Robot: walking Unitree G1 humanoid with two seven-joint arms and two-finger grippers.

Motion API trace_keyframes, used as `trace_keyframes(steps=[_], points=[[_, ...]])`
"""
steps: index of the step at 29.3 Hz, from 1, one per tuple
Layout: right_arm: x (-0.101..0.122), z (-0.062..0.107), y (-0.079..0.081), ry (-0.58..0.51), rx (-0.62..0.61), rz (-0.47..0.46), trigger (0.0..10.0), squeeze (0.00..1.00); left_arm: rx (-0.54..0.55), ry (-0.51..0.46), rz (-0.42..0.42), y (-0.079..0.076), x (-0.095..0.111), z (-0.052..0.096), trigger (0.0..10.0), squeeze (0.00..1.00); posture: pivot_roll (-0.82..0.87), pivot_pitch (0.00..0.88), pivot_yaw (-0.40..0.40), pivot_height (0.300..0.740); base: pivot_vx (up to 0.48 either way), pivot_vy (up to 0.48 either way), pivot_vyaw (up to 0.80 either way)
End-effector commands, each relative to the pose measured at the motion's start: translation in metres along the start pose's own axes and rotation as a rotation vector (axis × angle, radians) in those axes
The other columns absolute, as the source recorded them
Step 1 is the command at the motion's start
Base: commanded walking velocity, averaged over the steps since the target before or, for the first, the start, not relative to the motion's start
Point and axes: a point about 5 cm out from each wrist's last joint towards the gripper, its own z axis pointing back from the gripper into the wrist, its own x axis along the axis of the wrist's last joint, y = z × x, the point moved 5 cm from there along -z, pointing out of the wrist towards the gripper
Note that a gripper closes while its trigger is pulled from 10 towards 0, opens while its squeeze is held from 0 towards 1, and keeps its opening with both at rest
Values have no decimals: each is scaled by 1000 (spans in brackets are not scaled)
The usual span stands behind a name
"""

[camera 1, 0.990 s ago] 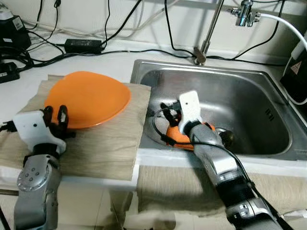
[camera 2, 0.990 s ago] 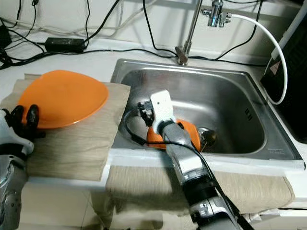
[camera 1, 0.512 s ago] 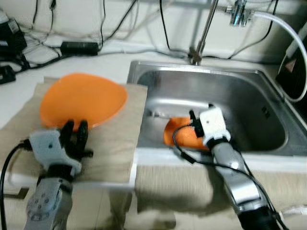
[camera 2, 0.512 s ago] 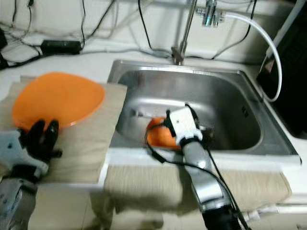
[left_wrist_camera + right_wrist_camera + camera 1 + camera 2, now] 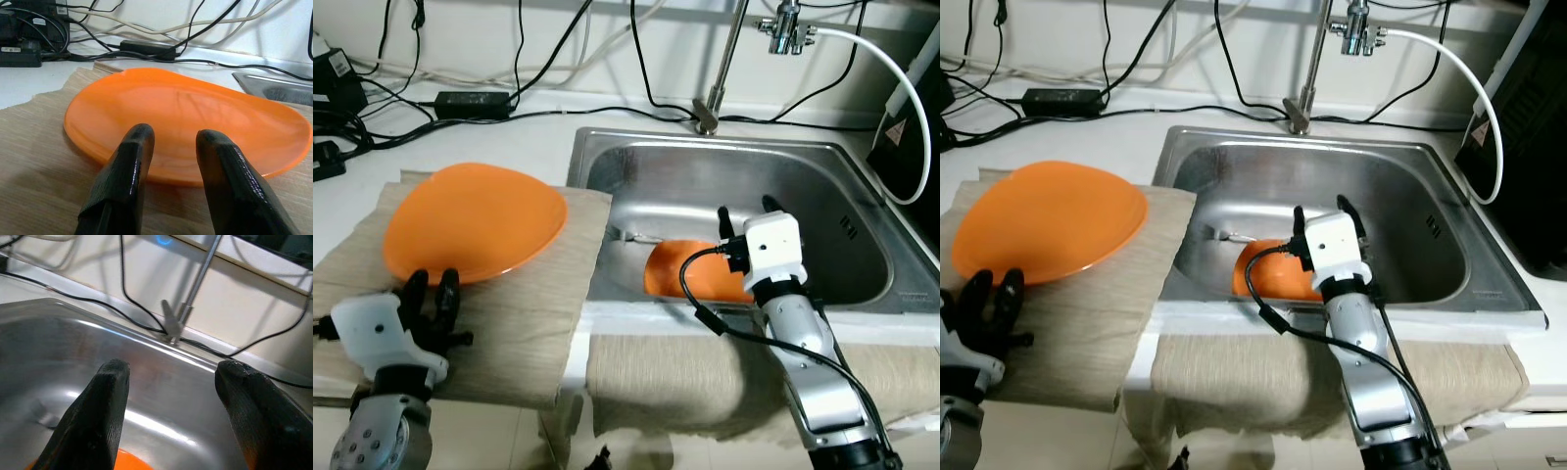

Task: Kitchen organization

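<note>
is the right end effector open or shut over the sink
Open. The right end effector has its two black fingers spread wide apart with nothing between them, above the orange dish lying in the sink.

The sink (image 5: 822, 176) is brushed stainless steel with bright glare streaks. Both orange plates, one on the cloth (image 5: 470, 220) and one in the basin (image 5: 690, 274), look smooth, glossy plastic (likely). The beige mat (image 5: 524, 313) is coarse woven cloth, matt.

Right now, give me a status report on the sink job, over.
Right gripper open over the sink, holding nothing. Orange dish lies in the basin below it. Left gripper open, short of the orange plate on the cloth.
</note>
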Motion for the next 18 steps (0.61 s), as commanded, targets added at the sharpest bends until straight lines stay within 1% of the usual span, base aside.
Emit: trace_keyframes(steps=[1, 2, 4, 10, 13, 18], points=[[2, 1, 5, 20, 41, -56, 10000, 0, 7, -3, 2, 1, 1, -7, 10000, 0, 172, 0, -45, 740, 0, 0, 0], [2, 1, 5, 20, 41, -56, 10000, 0, 7, -3, 2, 1, 1, -7, 10000, 0, 172, 0, -45, 740, 0, 0, 0], [6, 2, 4, 16, 43, -73, 10000, 0, 1, -21, 10, -2, 7, -13, 10000, 0, 163, 0, -44, 740, 0, 0, 0], [15, 6, -1, -7, 58, -71, 10000, 0, -3, -23, 14, -2, 8, -16, 10000, 0, 163, 0, -44, 740, 0, 0, 0], [12, 9, -4, 9, 61, -53, 10000, 0, -5, -25, 11, -3, 8, -19, 10000, 0, 163, 0, -44, 740, 0, 0, 0], [3, 11, -4, 50, 63, -59, 10000, 0, -9, -10, 9, -4, 4, -21, 10000, 0, 141, 0, -40, 740, 0, 0, 0]])
